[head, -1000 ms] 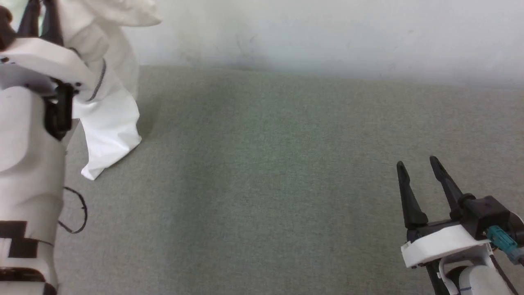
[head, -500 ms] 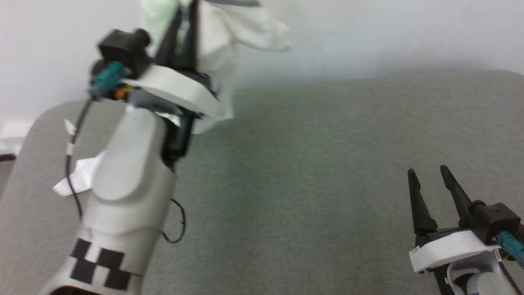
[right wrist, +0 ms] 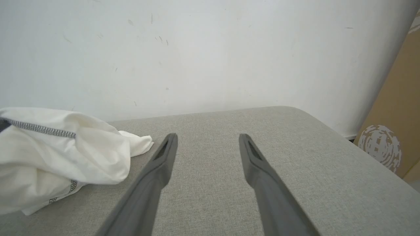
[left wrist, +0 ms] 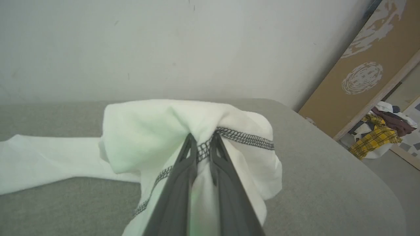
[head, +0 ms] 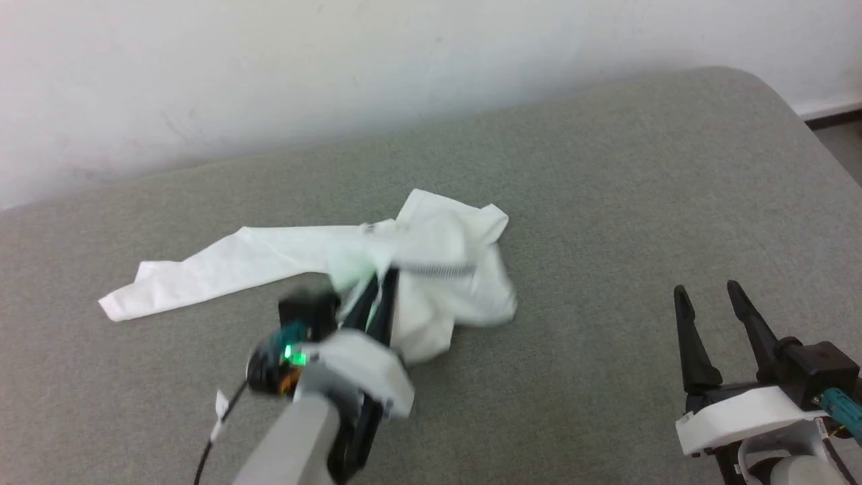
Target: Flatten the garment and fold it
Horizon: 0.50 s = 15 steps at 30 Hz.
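Your left gripper, with its two long dark fingers, is clenched on a bunched fold of the white thin stretchy shirt. In the left wrist view the speckled grey-black stitched seam passes right between the fingertips. You seem to be holding the cloth by a sewn edge, probably because it slips less than the plain fabric and marks a real border of the garment.

Around the fingers the shirt is crumpled in a loose heap near the middle of the grey-green fabric-covered surface. One long sleeve trails flat across that surface toward your left. That layout suggests the spreading has only begun: one limb is laid out, the body is not, and no fold is made yet.

Your right gripper stands spread wide and empty, well above the surface at the near right and well apart from the heap. It looks parked there, ready to take a second edge opposite your left grip.
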Motion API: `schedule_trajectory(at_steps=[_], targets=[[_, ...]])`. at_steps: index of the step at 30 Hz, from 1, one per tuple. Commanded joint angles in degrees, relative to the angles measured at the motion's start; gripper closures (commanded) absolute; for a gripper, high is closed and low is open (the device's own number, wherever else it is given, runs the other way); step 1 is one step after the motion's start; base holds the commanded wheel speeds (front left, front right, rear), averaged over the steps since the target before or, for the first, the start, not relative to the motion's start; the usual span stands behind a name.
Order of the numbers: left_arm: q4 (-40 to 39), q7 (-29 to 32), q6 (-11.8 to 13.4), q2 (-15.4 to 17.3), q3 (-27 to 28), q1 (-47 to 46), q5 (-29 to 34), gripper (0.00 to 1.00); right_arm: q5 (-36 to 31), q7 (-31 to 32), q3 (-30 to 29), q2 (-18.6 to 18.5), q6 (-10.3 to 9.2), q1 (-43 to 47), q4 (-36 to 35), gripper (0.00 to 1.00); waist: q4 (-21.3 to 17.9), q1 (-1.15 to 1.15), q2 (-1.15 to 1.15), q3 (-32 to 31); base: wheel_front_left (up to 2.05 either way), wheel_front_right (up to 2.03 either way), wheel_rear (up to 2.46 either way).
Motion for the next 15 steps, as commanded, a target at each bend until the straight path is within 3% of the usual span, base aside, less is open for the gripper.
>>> schedule_trajectory(at_steps=[1,4,5,6,7,15], targets=[[0.22,-0.15,0.22,0.36,-0.06,0.77,-0.46,1.0,0.38,-0.04,0.17,0.13,-0.05,0.42,-0.19,0.0,-0.63,0.0,0.0,0.85,0.0,0.0,0.0],[1.53,-0.76,0.6,0.29,0.3,5.04,-1.76,1.0,0.29,0.05,0.36,0.13,-0.05,0.43,-0.05,0.0,0.19,0.0,0.0,0.89,0.0,0.0,0.0],[1.72,-1.02,0.73,0.42,0.31,6.11,-1.82,0.9,0.23,0.09,0.49,0.13,-0.05,0.39,0.02,0.0,0.53,0.0,0.0,0.78,0.0,0.0,0.0],[1.8,-1.28,0.7,0.53,0.2,6.99,-1.79,0.53,0.2,0.12,0.55,0.13,-0.05,0.41,0.07,0.0,0.92,0.0,0.0,0.49,0.0,0.0,0.0],[1.57,-1.71,0.74,0.61,0.23,7.67,-1.67,0.0,0.14,0.15,0.58,0.13,-0.05,0.46,0.09,0.0,1.36,0.0,0.0,0.21,0.0,0.0,0.0],[-6.91,-3.81,1.07,1.16,0.77,10.21,3.22,0.0,-0.66,1.03,0.79,0.13,-0.05,1.68,-0.22,0.0,4.57,0.0,0.0,-2.96,0.0,0.0,0.0]])
